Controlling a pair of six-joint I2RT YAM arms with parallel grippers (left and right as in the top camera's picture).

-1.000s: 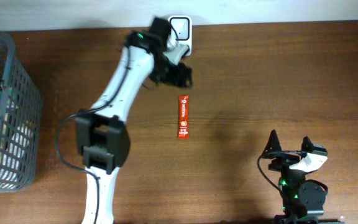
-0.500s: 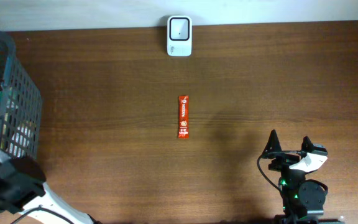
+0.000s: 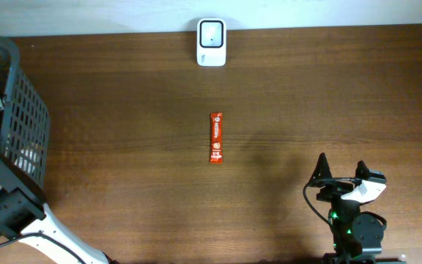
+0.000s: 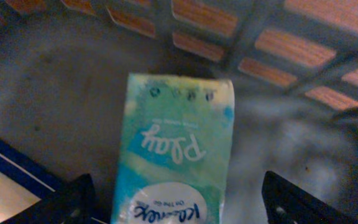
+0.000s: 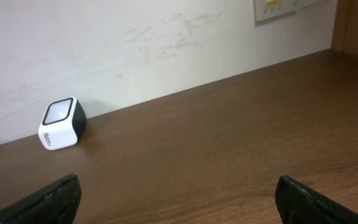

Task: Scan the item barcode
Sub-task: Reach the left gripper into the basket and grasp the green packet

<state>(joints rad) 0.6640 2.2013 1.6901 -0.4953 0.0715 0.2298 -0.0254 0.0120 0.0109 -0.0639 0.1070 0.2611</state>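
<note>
Likely to snag on the basket mesh (image 3: 22,125) if lowered askew onto the Kleenex pack (image 4: 176,143) with left tool (image 4: 178,179) spread empty.

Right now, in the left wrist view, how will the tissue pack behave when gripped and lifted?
The tissue pack looks like a soft film-wrapped packet, so it will probably squash and feel light. It lies flat on the basket floor, so rolling seems unlikely. The film may be slippery.
</note>
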